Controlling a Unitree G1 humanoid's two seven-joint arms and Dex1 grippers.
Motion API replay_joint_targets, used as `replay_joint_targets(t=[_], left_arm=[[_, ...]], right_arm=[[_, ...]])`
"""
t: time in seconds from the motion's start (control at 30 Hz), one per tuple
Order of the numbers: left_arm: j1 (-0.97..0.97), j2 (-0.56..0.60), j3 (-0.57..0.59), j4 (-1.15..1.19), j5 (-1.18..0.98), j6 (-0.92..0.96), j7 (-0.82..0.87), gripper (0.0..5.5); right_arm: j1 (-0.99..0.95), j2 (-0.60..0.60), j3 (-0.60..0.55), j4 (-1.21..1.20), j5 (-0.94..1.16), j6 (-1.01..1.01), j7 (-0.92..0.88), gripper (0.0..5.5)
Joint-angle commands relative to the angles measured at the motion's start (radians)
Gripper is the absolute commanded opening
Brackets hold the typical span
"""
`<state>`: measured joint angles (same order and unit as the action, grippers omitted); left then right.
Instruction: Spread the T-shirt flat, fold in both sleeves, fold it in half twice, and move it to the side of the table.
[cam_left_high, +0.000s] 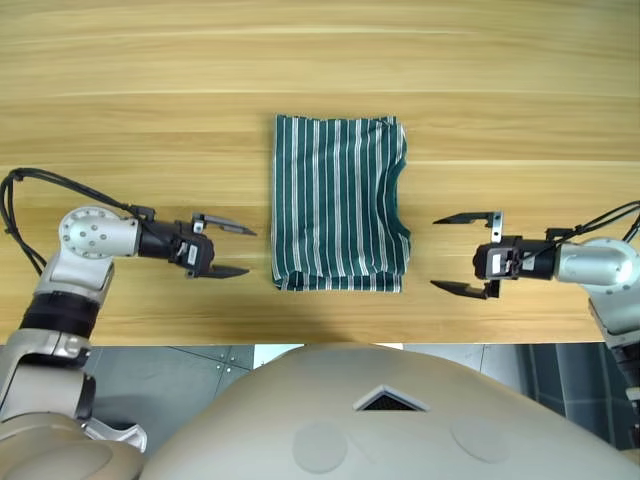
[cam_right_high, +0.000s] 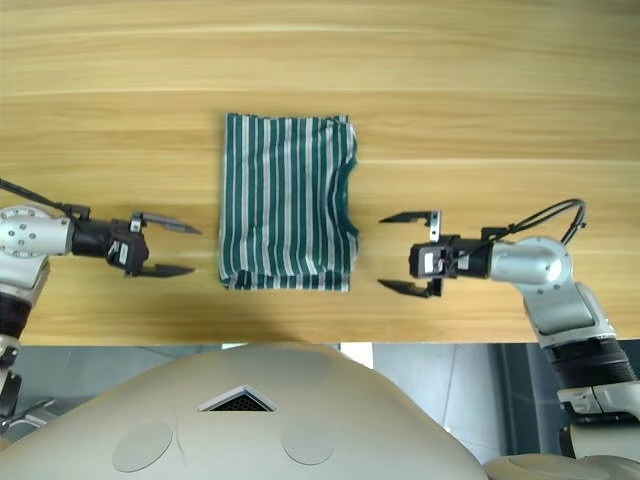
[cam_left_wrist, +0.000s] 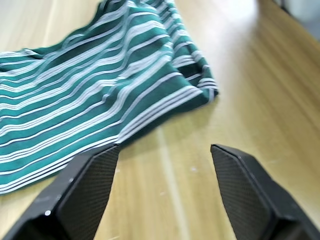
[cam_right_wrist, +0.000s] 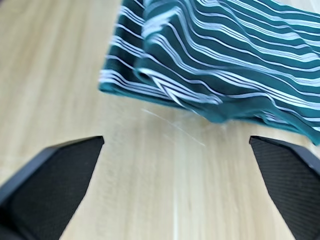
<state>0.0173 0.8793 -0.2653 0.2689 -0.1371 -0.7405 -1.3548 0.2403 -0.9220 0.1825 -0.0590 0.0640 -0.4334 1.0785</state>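
The green T-shirt with white stripes (cam_left_high: 340, 203) lies folded into a neat rectangle at the middle of the wooden table (cam_left_high: 120, 90). My left gripper (cam_left_high: 243, 250) rests open just left of the shirt's near corner, fingertips pointing at it, with nothing held. On the other side, my right gripper (cam_left_high: 442, 252) stands wide open a short way right of the shirt, also without anything in it. In the left wrist view the T-shirt (cam_left_wrist: 90, 85) lies just beyond the left fingers (cam_left_wrist: 90, 185). The right wrist view shows the T-shirt's layered edge (cam_right_wrist: 210, 60) ahead of the right fingers (cam_right_wrist: 55, 175).
Bare wood stretches to the far edge and to both sides of the shirt. The table's near edge (cam_left_high: 200, 343) runs just below both grippers, with grey floor beneath it.
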Motion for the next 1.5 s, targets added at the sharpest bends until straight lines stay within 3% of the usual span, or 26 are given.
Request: replay_joint_targets(t=[0.03,0.23,0.7,0.97,1.5], left_arm=[[0.037,-0.001,0.002,-0.072,0.081,-0.005,0.082,3.38],[0.036,-0.030,-0.031,-0.084,0.148,0.000,0.153,3.38],[0.000,-0.071,-0.111,-0.064,0.189,0.014,0.187,5.37],[-0.012,-0.060,-0.152,-0.046,0.187,-0.040,0.185,5.39],[-0.031,-0.055,-0.182,-0.027,0.158,-0.074,0.182,2.75]], right_arm=[[0.002,0.013,0.030,-0.030,0.006,0.011,0.016,5.39],[-0.004,0.048,0.069,-0.029,-0.040,0.008,-0.008,5.39],[-0.081,0.135,0.131,0.013,-0.080,0.016,-0.037,5.40],[-0.094,0.143,0.149,0.030,-0.099,0.027,-0.040,5.40],[-0.087,0.129,0.157,0.023,-0.098,0.024,-0.021,2.53]])
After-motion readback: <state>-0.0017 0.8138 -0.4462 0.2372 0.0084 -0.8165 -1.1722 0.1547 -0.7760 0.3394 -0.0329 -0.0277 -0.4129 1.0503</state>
